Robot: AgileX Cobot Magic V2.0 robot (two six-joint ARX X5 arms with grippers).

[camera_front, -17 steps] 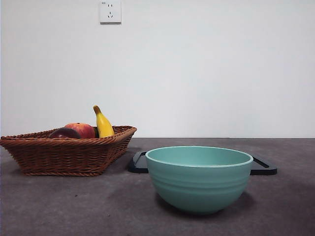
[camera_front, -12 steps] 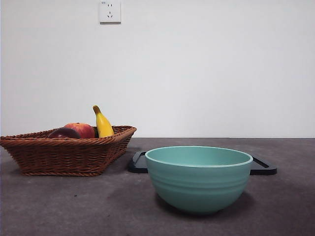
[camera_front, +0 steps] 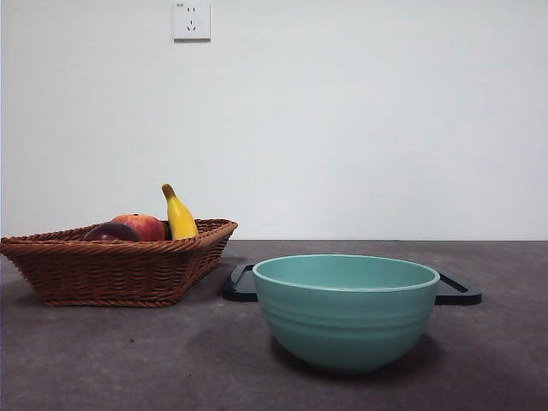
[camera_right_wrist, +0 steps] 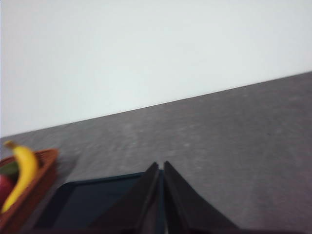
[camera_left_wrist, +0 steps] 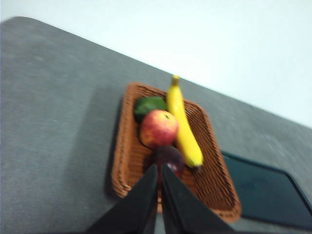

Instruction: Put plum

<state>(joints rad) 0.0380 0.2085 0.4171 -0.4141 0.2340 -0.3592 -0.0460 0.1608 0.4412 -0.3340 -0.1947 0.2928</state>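
The glossy dark maroon plum (camera_left_wrist: 168, 157) is nested in the brown wicker basket (camera_left_wrist: 126, 171) at the peach's six o'clock; left pincer (camera_left_wrist: 159, 168) clenched, aimed at it; right pincer (camera_right_wrist: 160, 166) clenched too, rising.

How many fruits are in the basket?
3 clear fruits in the wicker basket: a banana along one side, a peach beside it, the plum next. A green item behind is unclear.

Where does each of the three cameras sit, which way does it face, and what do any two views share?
Front view: low at table height, looking level across bowl and basket to the wall; no arm shows.
Left wrist view: in front of the basket and higher, looking forward and slightly down at plum and banana; left gripper shows, jaws shut.
Right wrist view: in front of the tray and higher, looking forward across the table to the wall; right gripper shows, jaws shut.
All three show the banana.
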